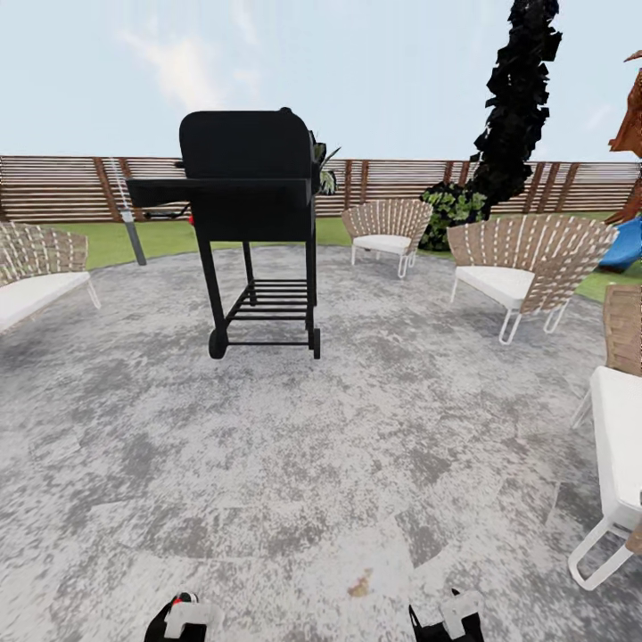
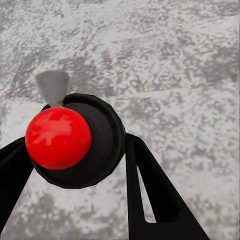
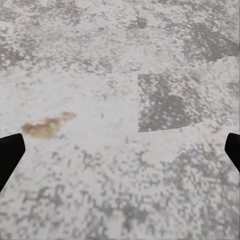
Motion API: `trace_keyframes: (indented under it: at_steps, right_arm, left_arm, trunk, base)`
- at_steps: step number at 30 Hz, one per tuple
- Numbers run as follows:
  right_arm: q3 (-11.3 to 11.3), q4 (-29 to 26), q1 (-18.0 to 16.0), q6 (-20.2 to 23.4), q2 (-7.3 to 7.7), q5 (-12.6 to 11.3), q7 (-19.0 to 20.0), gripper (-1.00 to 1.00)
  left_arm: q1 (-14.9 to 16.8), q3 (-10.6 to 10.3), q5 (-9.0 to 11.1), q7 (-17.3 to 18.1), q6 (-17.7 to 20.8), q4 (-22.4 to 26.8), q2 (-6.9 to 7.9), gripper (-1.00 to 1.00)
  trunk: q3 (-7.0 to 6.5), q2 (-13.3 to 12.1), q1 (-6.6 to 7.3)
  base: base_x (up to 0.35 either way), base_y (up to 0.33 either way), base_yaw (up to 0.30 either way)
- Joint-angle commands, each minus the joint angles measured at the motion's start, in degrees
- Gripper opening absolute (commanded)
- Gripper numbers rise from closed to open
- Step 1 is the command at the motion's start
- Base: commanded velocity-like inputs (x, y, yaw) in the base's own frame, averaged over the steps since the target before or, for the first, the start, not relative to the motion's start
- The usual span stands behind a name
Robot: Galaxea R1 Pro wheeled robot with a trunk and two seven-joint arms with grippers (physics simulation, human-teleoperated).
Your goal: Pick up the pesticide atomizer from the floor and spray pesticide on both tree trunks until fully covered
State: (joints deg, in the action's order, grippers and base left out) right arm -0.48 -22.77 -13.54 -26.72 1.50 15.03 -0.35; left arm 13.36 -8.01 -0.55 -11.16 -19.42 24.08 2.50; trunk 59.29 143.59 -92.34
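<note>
**Atomizer in my left claw, over the paving**

Grey speckled paving [image 1: 294, 464] spreads under me, with a black grill [image 1: 250, 223] on wheels standing ahead. Wicker chairs with white cushions ring the patch: one far behind the grill [image 1: 389, 234], one to the right [image 1: 522, 267], another at the right edge [image 1: 620, 428] and one at the left edge [image 1: 36, 272]. Behind them runs a brown slat fence [image 1: 53, 187] with a strip of grass [image 1: 160, 236] before it. A narrow black-leaved tree [image 1: 517, 98] rises at the right, a low green bush [image 1: 450, 209] at its foot.

Both my arms hang low and close in, pointing down at the paving. My left gripper [image 1: 185, 615] sits at the bottom of the head view; in its wrist view the dark fingers [image 2: 150, 190] stand either side of the atomizer [image 2: 75, 140], a round dark body with a red ball on it and a pale grey nozzle. I am pinching it, well above the ground.

My right gripper [image 1: 450, 615] is low at the bottom right. Its dark fingertips [image 3: 10, 155] stand far apart at the edges of the wrist view, spread with nothing between them. A small brown stain [image 3: 45, 126] marks the paving below.
</note>
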Motion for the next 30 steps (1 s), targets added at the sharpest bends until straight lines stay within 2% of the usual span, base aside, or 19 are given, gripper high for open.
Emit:
trace_keyframes:
  at_steps: [1, 26, 30]
  right_arm:
    - [0.0, 0.0, 0.0, 0.0, 0.00, 0.0, 0.0, 1.00]
    - [0.0, 0.1, 0.0, 0.1, 0.00, 0.0, 0.1, 1.00]
    - [0.0, 0.1, 0.0, 0.1, 0.00, 0.0, 0.1, 1.00]
  left_arm:
    - [0.0, 0.0, 0.0, 0.0, 0.0, 0.0, -0.01, -1.00]
    - [0.0, -0.1, 0.0, 0.0, -0.1, -0.1, -0.12, -1.00]
    - [0.0, -0.1, 0.0, 0.0, 0.0, -0.1, -0.13, -1.00]
  trunk:
    - [-0.23, 0.0, 0.02]
    - [-5.77, -0.4, 0.67]
    - [-6.49, -2.0, 1.55]
  base:
    - [0.000, 0.000, 0.000]
    - [0.000, 0.000, 0.000]
    - [0.000, 0.000, 0.000]
